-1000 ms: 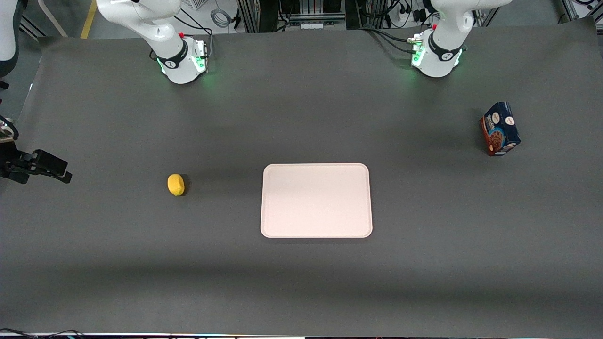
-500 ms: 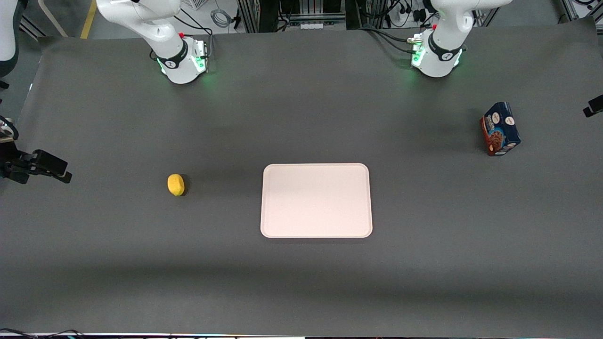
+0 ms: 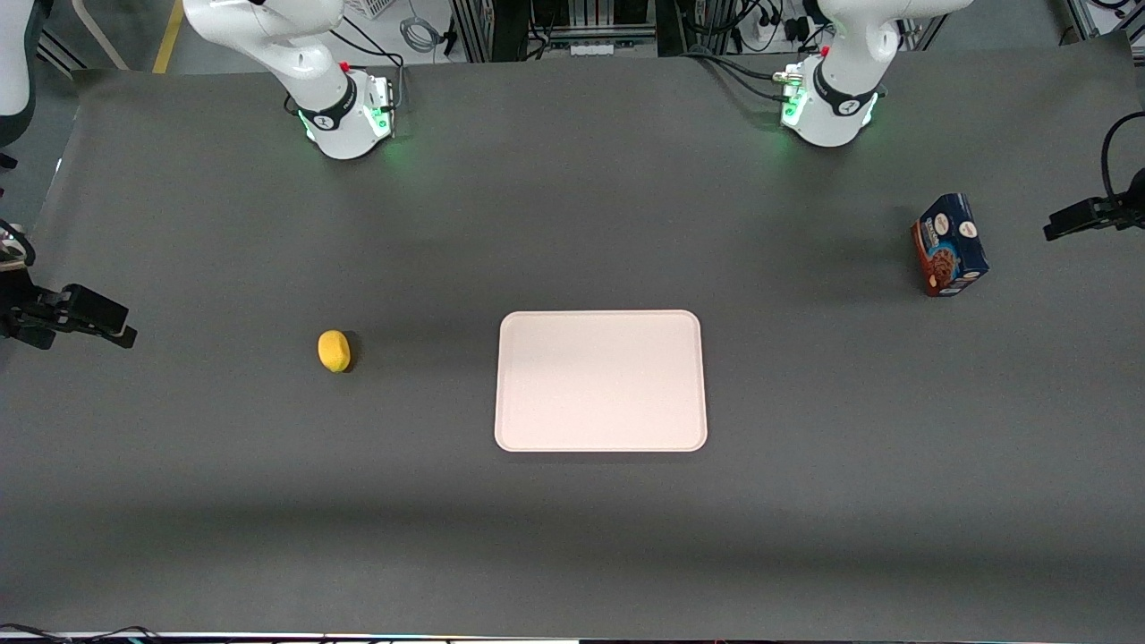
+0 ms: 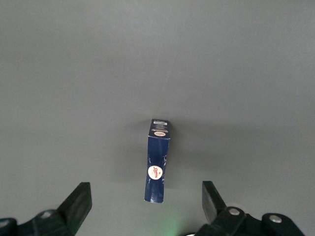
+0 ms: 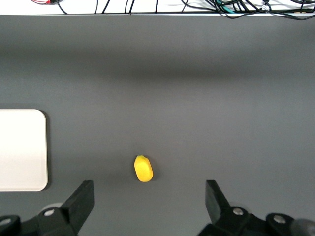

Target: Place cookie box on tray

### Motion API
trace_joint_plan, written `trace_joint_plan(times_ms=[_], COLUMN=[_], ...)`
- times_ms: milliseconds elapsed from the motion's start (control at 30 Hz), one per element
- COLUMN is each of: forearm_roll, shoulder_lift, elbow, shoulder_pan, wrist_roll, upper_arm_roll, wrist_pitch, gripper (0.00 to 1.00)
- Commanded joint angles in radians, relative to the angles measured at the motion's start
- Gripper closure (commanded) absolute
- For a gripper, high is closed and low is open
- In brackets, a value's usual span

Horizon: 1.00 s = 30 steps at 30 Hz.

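Observation:
The cookie box [image 3: 951, 244], a dark-blue carton with a brown cookie picture, stands on the dark table toward the working arm's end. The left wrist view looks down on its narrow blue side with a white round logo [image 4: 157, 160]. My gripper [image 3: 1055, 231] hangs above the table's end, a short way out from the box and apart from it. The gripper [image 4: 145, 192] is open, and its black fingers [image 4: 78, 199] stand wide on either side of the box, well above it. The pale pink-white tray [image 3: 599, 380] lies flat near the table's middle with nothing on it.
A small yellow lemon-like lump [image 3: 333, 350] lies beside the tray, toward the parked arm's end; the right wrist view shows the lump [image 5: 143, 168] and a tray corner [image 5: 22, 150]. The two arm bases [image 3: 827, 103] stand along the table's back edge.
My gripper has come into the front view from the working arm's end and moved closer to the cookie box. The box, tray and lump have not moved.

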<state>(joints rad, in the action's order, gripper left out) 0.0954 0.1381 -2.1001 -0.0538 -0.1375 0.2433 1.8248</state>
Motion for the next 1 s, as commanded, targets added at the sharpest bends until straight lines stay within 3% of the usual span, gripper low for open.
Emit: trace_joint_plan(times_ms=[0,400,800,967], forearm_roll=[-0.002,-0.002,0.0,0.0], shoulder_lift=[0.055,0.044,0.044,0.029], elbow=[-0.124,-0.224,-0.374,-0.376], shoulder_pan=[0.005,0.005,-0.023,-0.023], wrist_roll=[-0.02,-0.033,-0.158,-0.163], upper_arm_roll=[0.002,0.002,0.014,0.014], wrist_pitch=[0.097,0.136,0.343,0.35], gripper=[0.0,0.0,0.0,0.0])
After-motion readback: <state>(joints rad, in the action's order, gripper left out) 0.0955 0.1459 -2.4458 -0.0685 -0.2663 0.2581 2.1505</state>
